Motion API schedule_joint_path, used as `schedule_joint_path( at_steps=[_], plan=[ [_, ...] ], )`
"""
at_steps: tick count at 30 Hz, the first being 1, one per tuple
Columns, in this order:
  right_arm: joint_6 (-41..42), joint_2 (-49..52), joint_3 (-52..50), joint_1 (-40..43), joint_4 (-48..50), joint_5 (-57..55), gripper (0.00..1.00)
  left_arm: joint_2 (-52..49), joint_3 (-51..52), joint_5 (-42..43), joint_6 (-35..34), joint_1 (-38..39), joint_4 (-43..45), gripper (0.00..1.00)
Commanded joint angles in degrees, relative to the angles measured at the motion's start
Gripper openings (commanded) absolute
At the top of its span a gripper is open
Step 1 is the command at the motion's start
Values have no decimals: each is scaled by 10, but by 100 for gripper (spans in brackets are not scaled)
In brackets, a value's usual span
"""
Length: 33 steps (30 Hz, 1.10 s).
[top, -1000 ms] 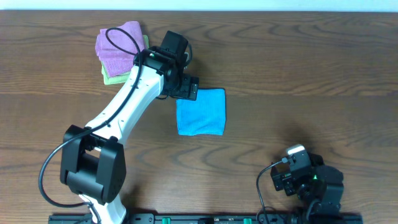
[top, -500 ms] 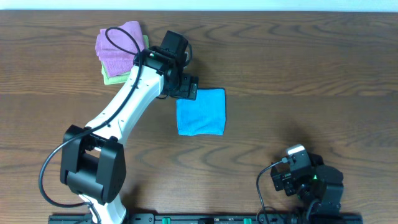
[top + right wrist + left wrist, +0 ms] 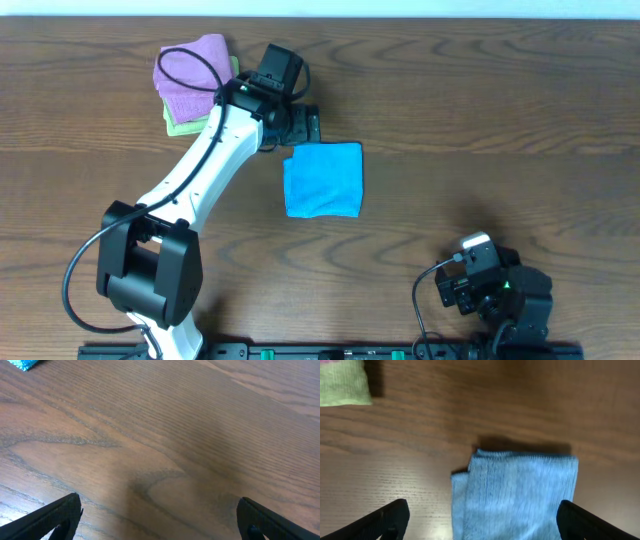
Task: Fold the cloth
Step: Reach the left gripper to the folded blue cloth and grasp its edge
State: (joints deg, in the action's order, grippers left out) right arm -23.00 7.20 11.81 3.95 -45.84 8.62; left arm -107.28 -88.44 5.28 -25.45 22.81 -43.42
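Neatly folded, the sky-blue cloth (image 3: pixel 323 179) lies flat at the middle of the table (image 3: pixel 500 100), the left fingers (image 3: pixel 390 519) spread wide and empty just beside its back-left corner; the right fingers (image 3: pixel 57 514), likewise spread apart, hover well away near the front edge.

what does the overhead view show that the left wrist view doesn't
Only overhead: the left arm stretched out, the right arm tucked back at bottom right, and the whole purple cloth stacked on the green cloth. Only left wrist: the left hand open wide, and the layered edges at the left corner of the blue cloth. Both: the blue cloth folded flat on the wooden table, with the green cloth off to one side.
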Motion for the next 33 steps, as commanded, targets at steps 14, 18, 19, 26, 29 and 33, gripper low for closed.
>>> schedule_joint_path(
  at_steps=[14,18,19,26,29,33],
  plan=[
    [7,-6,-4,5,-3,9,99,-71,-8,50,-220,10,7,95],
    [7,-6,-4,5,-3,9,99,-6,-8,-43,-305,49,-24,95],
    [7,-6,-4,5,-3,9,99,15,-8,-66,-336,63,-46,95],
    [7,-6,-4,5,-3,9,99,88,38,-214,-657,184,-151,95],
    [7,-6,-4,5,-3,9,99,92,105,-224,-828,226,-122,95],
    [7,-6,-4,5,-3,9,99,92,212,-244,-941,259,30,95]
  ],
)
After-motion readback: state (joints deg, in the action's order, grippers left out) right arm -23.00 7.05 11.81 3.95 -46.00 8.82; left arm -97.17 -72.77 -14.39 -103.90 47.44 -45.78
